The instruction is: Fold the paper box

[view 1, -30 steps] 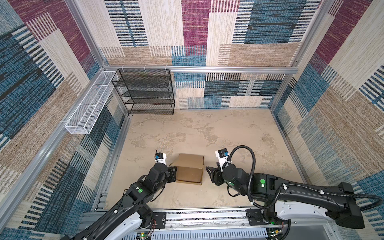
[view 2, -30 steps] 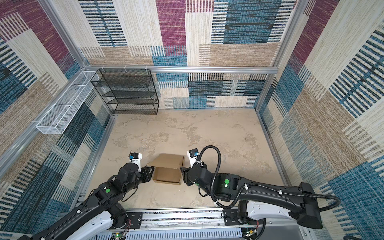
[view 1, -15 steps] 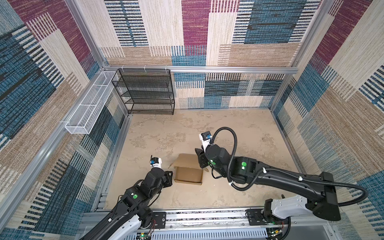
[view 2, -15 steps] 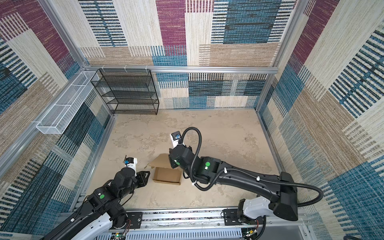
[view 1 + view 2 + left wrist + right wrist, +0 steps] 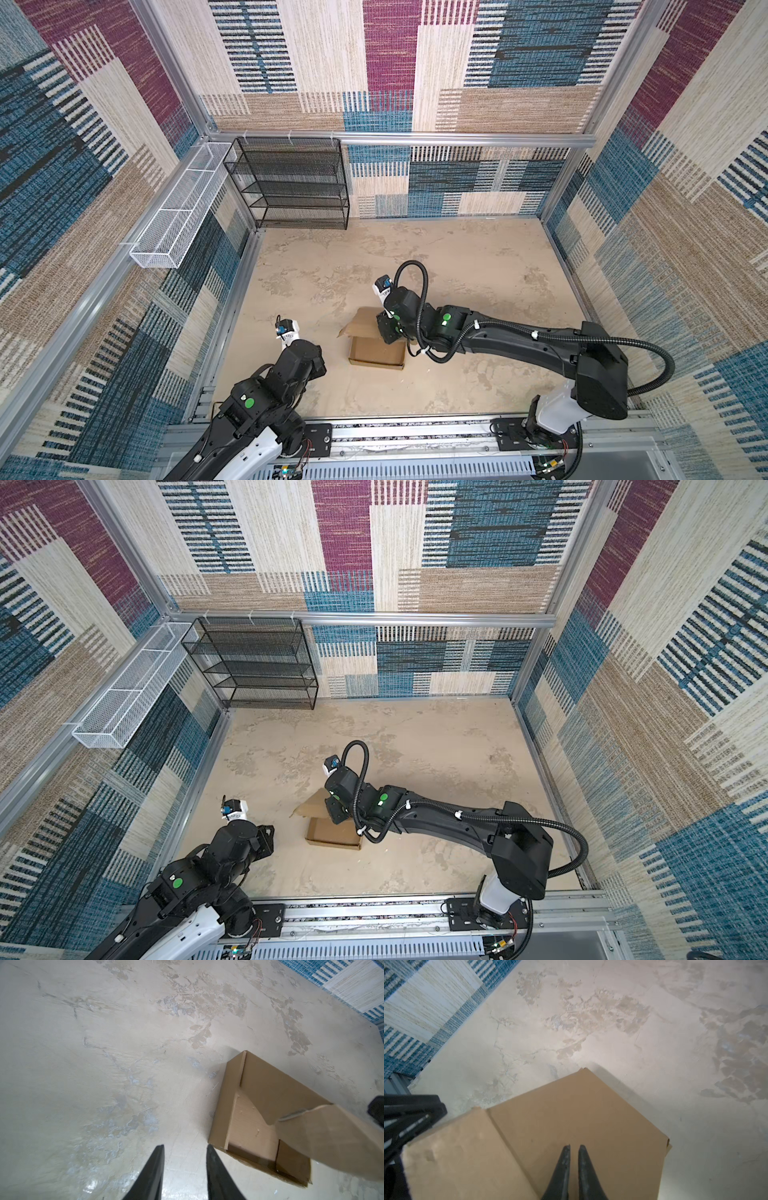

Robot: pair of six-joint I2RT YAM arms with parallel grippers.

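Mostly bare floor [image 5: 457, 257] around paper box [image 5: 376, 353] edges

Left arm [image 5: 291, 365] and right arm [image 5: 519, 345]: matte black jointed shells, each bearing a round green dot [image 5: 249, 402]. White base link [image 5: 557, 409]; ribbed black hose [image 5: 424, 286] along the right arm; slender, tapered black fingers [image 5: 153, 1172].

Hanging high over the near rail [image 5: 415, 430] in both top views, staring steeply down at the whole floor [image 5: 457, 257] and three walls [image 5: 374, 62]; riding on each wrist, aiming low and close at the floor; sharing the brown box [image 5: 376, 353] across all four views.
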